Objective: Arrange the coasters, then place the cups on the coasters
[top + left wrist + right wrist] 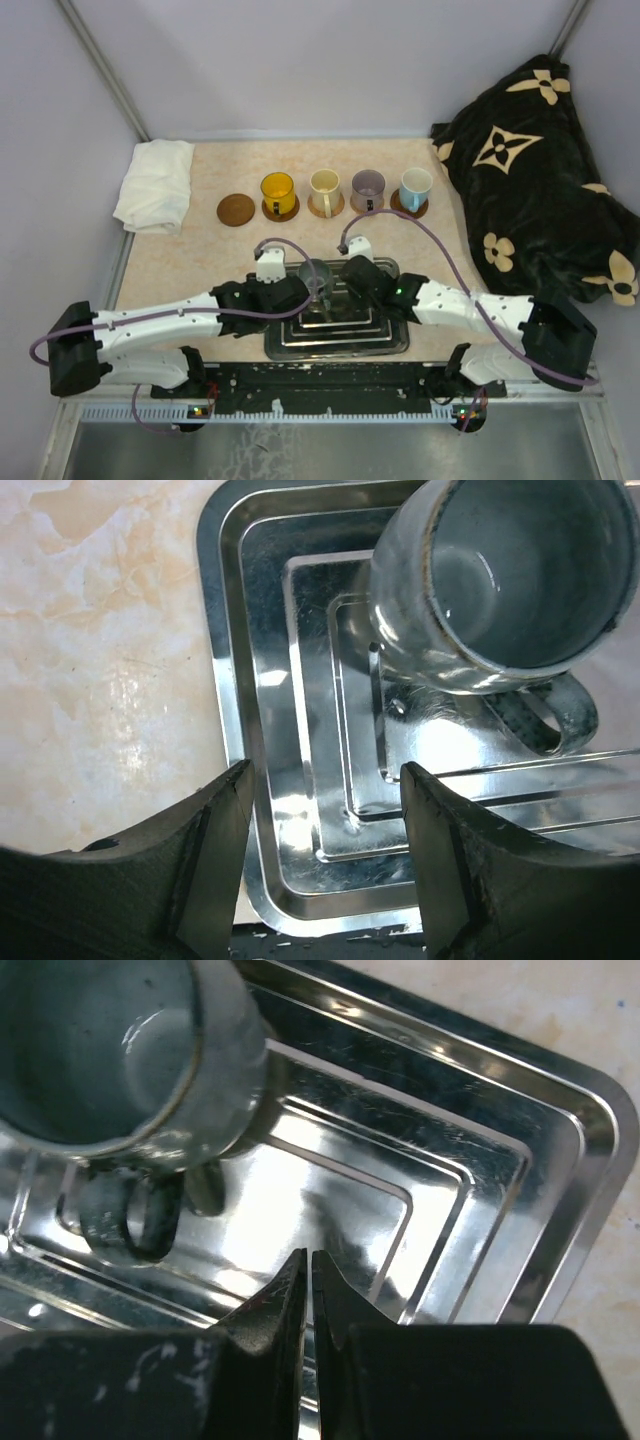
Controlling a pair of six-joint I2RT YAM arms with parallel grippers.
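Steel tray (385, 340) lies at the 6 o'clock edge of the table (200, 260) in my top view. The grey cup (316, 277) stands inside it toward its 12 o'clock rim. My left arm (160, 322) reaches in from 8 o'clock and my right arm (470, 305) from 4 o'clock. The left jaws are at the cup's 9 o'clock and the right jaws at its 3 o'clock. From up here I cannot tell whether either touches it.

At 12 o'clock of the tray runs the row of coasters. An empty coaster (236, 210) is at the 9 o'clock end. Toward 3 o'clock come the orange-yellow cup (278, 190), cream cup (324, 188), purple cup (367, 185) and light blue cup (415, 185), each on its own disc. A white cloth (155, 185) lies at 10 o'clock and a black flowered blanket (530, 170) at 2 o'clock.

On the left wrist view, the left jaws are spread wide over bare tray (290, 730) ridges. The grey cup (500, 570) is at 1 o'clock, apart from both tips, with its handle (560, 715) toward 5 o'clock.

On the right wrist view, the right jaws are pressed together, pinching nothing. The grey cup (100, 1050) is at 10 o'clock, its handle (150, 1215) hanging toward 6 o'clock, near the tips but apart from them. The tray (520, 1160) is below the jaws.
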